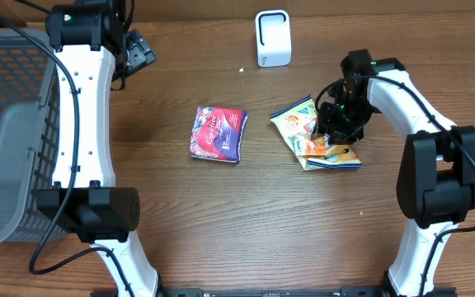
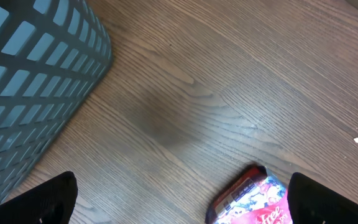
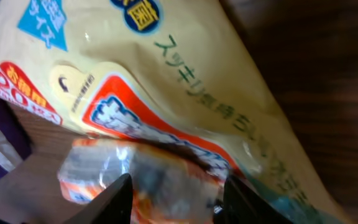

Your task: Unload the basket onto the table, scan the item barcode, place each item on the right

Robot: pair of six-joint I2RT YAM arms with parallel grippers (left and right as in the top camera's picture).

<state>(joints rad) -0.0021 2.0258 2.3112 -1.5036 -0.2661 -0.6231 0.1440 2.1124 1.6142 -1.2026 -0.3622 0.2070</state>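
Snack packets (image 1: 291,120) lie half hidden under spread right end effector (image 3: 178,196); left end effector (image 2: 185,202), cropped, gapes wide.

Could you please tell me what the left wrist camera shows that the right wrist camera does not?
Only the left wrist view shows the grey basket, a red and purple packet at the bottom edge, and the left gripper, open with nothing between its fingers. Only the right wrist view shows a yellow bag with Japanese print and an orange packet against it, filling most of the picture, with the right gripper close above them. Both show the brown wooden table.
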